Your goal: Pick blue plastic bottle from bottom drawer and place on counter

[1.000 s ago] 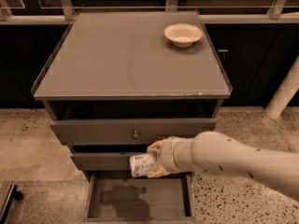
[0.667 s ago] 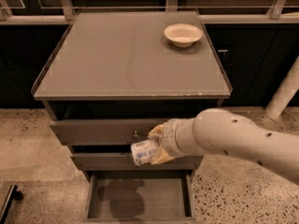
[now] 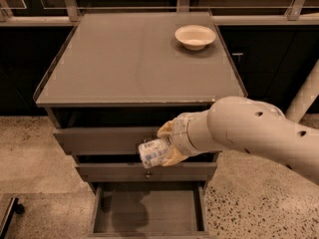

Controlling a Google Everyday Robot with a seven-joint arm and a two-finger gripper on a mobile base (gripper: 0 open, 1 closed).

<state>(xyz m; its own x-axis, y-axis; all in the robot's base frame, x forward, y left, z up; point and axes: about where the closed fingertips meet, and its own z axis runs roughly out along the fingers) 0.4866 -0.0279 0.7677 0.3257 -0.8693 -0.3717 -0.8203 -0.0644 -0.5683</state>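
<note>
My gripper (image 3: 167, 144) is shut on the blue plastic bottle (image 3: 152, 153), a small clear bottle with a pale bluish label. It holds the bottle lying sideways in the air in front of the upper drawers, above the bottom drawer (image 3: 149, 218). The bottom drawer is pulled out and its flat floor is bare. The counter (image 3: 129, 63) is the grey cabinet top just above and behind the gripper. My cream arm comes in from the right.
A cream round bowl (image 3: 195, 36) sits at the counter's far right corner. Two knobbed drawers (image 3: 99, 139) are closed above the open one. A pale post (image 3: 306, 96) leans at the right. Speckled floor surrounds the cabinet.
My gripper has lifted the bottle from just above the open bottom drawer to the height of the upper drawer fronts. The arm has risen with it.
</note>
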